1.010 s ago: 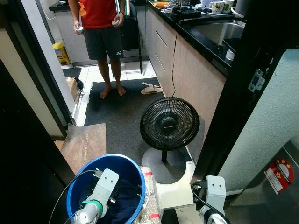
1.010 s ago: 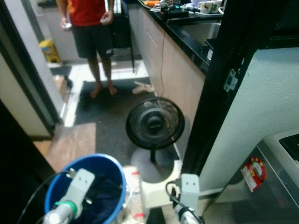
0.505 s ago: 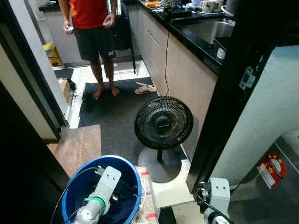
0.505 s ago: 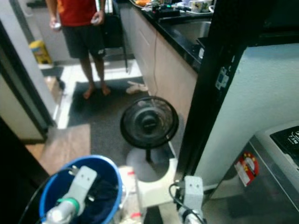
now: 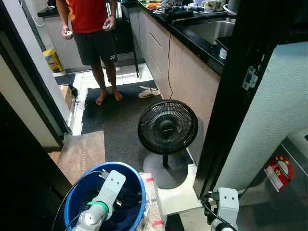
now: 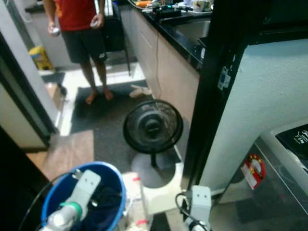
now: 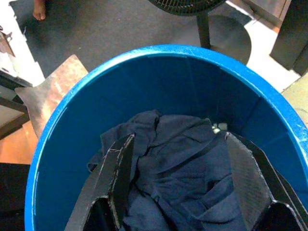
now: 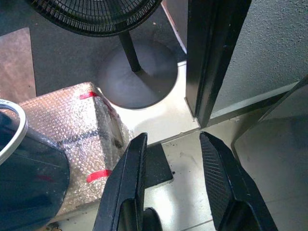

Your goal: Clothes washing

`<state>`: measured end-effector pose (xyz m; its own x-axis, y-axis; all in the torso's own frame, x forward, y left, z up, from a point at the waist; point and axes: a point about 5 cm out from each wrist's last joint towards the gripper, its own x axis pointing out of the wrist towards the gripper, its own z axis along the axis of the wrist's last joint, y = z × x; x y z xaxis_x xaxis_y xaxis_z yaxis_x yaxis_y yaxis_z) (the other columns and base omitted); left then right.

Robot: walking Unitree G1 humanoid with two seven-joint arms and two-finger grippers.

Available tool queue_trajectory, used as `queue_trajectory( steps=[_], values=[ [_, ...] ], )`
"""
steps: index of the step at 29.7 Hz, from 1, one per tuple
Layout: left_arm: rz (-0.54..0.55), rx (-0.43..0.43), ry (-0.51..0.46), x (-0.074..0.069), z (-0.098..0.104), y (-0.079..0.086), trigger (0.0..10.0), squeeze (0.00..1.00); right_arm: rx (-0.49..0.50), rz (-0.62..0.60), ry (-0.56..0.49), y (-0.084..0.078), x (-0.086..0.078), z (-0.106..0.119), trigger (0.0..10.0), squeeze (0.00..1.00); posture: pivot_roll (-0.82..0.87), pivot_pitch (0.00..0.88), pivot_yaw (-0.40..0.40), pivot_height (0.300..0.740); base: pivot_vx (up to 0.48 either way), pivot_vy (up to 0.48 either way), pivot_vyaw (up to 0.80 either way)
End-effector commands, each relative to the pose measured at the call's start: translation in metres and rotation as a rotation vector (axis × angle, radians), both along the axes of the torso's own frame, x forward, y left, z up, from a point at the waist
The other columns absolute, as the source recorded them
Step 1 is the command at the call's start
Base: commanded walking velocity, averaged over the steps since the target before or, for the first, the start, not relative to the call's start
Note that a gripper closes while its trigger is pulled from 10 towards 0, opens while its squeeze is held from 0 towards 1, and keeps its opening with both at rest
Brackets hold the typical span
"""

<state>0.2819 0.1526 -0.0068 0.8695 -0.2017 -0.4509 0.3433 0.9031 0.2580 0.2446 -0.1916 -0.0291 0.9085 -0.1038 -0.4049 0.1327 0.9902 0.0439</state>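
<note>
A blue bucket (image 5: 72, 202) is seen low at the robot's left, on the floor by a bubble-wrapped box (image 8: 72, 130) w/ red tape. Dark navy clothes (image 7: 178, 178) are heaped in the bottom of the bucket. The left claw (image 7: 178, 168) is held inside the bucket mouth, fingers (image 7: 118, 173) spread wide, one on each side of the heap, just above or at the cloth; contact can't be told. Nothing is pinched.

The right claw (image 8: 171, 178) is held low over the pale floor beside the box, fingers spread, nothing between them. A black door frame (image 8: 211, 57) and a textured grey wall (image 8: 279, 43) are seen just past it.

A black floor fan (image 5: 167, 127) is stood on its round base on a dark mat (image 5: 120, 120), ahead of the bucket. At far right, a steel-grey appliance w/ a red round sticker (image 5: 278, 172) is seen; likely the washer, not certain.

Further back, a person in red top and dark shorts (image 5: 94, 33) is stood barefoot on the mat, w/ small objects in both hands. A bench (image 5: 192, 29) w/ black top and sink is run along the right; cups and clutter are seen at its far end. A sandal (image 5: 147, 91) is left near the bench base.
</note>
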Motion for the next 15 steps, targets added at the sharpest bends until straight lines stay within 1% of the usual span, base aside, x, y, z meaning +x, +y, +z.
queue_trajectory(
  steps=[1,15],
  values=[
    [-0.012,0.018,0.021,-0.0038,-0.0043,0.0015,10.0,0.00,0.004,-0.001,0.007,0.0008,-0.0027,-0.0021,10.0,0.00,-0.20,0.000,0.127,0.740,0.000,0.000,0.00],
    [-0.009,0.006,0.026,-0.0041,-0.0054,-0.0022,10.0,0.00,0.002,0.009,0.009,0.0025,-0.0021,-0.0020,10.0,0.00,-0.20,0.001,0.118,0.740,0.000,0.000,0.00]
  ],
)
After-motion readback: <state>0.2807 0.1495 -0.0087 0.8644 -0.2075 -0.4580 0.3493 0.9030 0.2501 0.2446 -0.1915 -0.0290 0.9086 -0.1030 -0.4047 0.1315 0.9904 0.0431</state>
